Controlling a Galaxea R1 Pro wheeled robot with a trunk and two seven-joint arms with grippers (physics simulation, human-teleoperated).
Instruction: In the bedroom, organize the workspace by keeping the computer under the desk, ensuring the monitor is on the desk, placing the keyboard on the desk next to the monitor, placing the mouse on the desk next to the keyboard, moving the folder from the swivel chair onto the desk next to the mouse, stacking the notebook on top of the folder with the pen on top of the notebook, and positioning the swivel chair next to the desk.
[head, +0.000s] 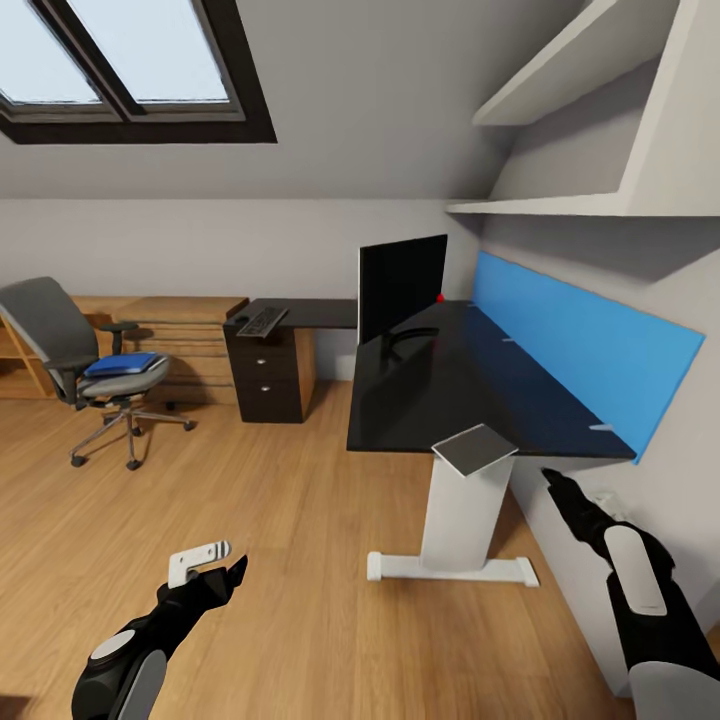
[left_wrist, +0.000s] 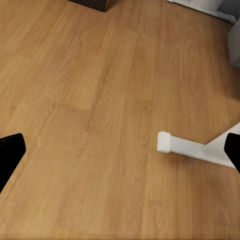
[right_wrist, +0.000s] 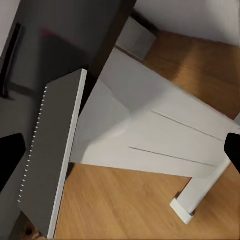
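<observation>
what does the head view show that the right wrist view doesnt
Head view: the swivel chair with the folder on its seat, the keyboard on the desk's far end over the drawer unit, and the monitor whole. Right wrist view: a close look at the notebook's spiral-bound edge. Both share the notebook overhanging the desk edge, the white desk leg and the wood floor.

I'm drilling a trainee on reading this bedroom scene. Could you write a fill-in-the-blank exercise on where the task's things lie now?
1. The folder lies on the seat of the ____.
2. The keyboard rests on the desk above the black ____ unit.
3. The notebook lies at the desk's near edge, partly ____ it.
4. The monitor stands on the ____.

Missing words: swivel chair; drawer; overhanging; desk
</observation>
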